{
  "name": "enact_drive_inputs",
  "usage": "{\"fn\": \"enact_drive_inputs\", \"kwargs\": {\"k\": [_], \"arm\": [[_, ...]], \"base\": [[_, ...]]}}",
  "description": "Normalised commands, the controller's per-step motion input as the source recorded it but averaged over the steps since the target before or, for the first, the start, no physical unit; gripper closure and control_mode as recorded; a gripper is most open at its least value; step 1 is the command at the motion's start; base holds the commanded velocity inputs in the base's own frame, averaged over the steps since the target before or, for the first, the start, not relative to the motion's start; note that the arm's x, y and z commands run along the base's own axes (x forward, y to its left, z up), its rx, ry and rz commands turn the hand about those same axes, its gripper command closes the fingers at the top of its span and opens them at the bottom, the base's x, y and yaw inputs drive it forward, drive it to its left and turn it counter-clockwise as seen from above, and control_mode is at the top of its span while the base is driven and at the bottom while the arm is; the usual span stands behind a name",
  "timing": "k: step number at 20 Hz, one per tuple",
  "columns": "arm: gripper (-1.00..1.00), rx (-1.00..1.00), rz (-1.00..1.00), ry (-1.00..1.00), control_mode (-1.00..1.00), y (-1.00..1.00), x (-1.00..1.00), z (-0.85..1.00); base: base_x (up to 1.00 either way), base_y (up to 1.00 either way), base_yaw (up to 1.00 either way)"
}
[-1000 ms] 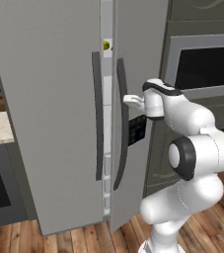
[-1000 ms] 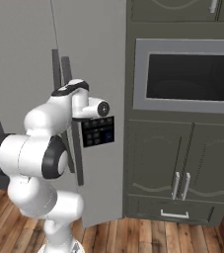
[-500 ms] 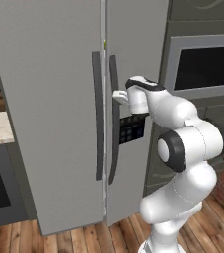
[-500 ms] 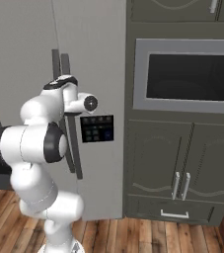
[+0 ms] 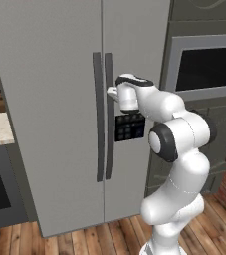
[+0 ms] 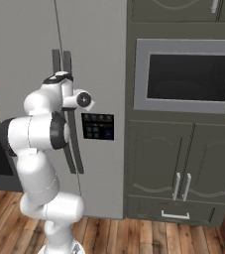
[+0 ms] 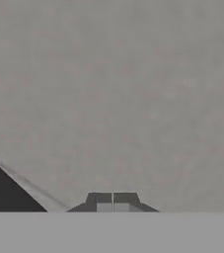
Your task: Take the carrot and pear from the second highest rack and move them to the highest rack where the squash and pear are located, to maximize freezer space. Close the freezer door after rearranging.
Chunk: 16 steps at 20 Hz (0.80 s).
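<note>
Freezer [image 5: 55, 99]: one, tall grey unit, left and centre of the left base view
Doors: two, side by side, both shut; one plain [image 5: 45, 114], one the freezer door [image 5: 134, 55] with a keypad panel
Door handles [image 5: 98, 124]: two, dark, vertical, just beside each other at centre frame
Keypad panel [image 5: 129, 127]: one, black
Wall oven [image 6: 186, 77]: one, upper right of the right base view
Lower cabinet doors [image 6: 158, 168]: two; cabinet handles [image 6: 176, 186]: two
</note>
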Motion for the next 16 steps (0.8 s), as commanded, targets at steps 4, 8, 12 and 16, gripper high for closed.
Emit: {"fn": "enact_drive_inputs", "kwargs": {"k": [4,8,12,16], "arm": [[1.0,0.04,-0.1,0.03,-1.0,0.14,0.4,0.0],[1.0,0.04,-0.09,0.03,-1.0,0.1,0.36,0.0],[1.0,0.04,-0.09,0.04,-1.0,0.08,0.34,0.0],[1.0,0.03,-0.1,0.05,-1.0,0.12,0.35,0.0]], "base": [[0.0,0.0,0.0],[0.0,0.0,0.0],[0.0,0.0,0.0],[0.0,0.0,0.0]]}}
